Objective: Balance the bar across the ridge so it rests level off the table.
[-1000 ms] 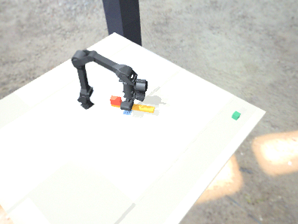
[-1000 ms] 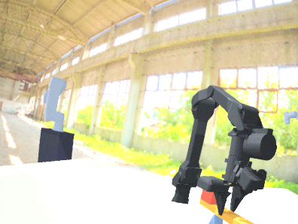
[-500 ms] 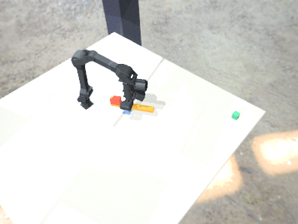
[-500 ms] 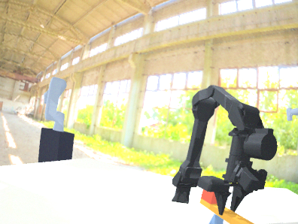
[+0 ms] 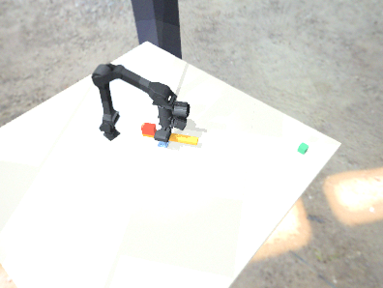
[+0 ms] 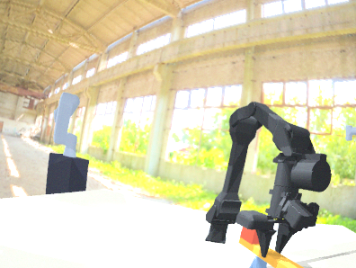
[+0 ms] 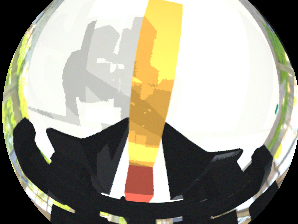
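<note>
In the top view, left of centre, a red block [image 5: 148,129] [image 6: 249,235] [image 7: 139,182] sits on the left end of the yellow bar [image 5: 185,139] [image 6: 284,260] [image 7: 154,65]. Next comes the gripper [image 5: 163,140] [image 6: 271,254] [image 7: 145,127], clasping the bar between its fingers and hiding that stretch from above. Beneath, the blue ridge [image 5: 163,144] [image 6: 258,263] is mostly covered; whether the bar touches it is unclear. The bar's right part extends beyond the gripper; the exterior view crops its near end. Far right lies a green cube [image 5: 303,148].

Yellow-orange bar [image 5: 185,139] [image 6: 284,260] [image 7: 156,65], red block [image 5: 148,129] [image 6: 249,235] [image 7: 139,181], blue ridge [image 5: 162,144] [image 6: 257,263], green cube [image 5: 303,148], black arm [image 5: 132,78] [image 6: 236,157], white table [image 5: 184,193] [image 6: 112,229] [image 7: 220,75]
</note>
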### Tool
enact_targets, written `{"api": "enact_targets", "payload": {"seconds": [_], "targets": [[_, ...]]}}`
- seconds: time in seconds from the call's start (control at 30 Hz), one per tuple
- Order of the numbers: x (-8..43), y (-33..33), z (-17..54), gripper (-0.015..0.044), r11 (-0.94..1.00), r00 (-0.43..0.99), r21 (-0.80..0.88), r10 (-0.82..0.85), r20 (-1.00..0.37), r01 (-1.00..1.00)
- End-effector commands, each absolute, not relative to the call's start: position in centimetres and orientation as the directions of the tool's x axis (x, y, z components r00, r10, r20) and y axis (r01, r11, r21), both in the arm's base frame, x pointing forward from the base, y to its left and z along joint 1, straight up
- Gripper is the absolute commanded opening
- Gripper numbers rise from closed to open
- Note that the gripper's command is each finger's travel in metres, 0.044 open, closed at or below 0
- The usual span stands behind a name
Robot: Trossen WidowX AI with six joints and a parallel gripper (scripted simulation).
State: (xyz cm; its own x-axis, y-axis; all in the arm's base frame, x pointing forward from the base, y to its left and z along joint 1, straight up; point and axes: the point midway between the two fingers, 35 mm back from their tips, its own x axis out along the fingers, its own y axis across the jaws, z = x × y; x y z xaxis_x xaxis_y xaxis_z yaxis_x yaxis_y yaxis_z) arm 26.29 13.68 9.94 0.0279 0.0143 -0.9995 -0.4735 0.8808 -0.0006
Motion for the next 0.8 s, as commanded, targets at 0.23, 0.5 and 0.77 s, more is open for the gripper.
{"api": "enact_targets", "payload": {"seconds": [0.23, 0.5, 0.77], "targets": [[26.29, 13.68, 9.94, 0.0, 0.881, 0.028, -0.001, 0.014, -1.0, -0.473], [26.29, 13.68, 9.94, 0.0131, 0.881, 0.028, -0.001, 0.014, -1.0, -0.473], [26.29, 13.68, 9.94, 0.0167, 0.881, 0.028, -0.001, 0.014, -1.0, -0.473]]}}
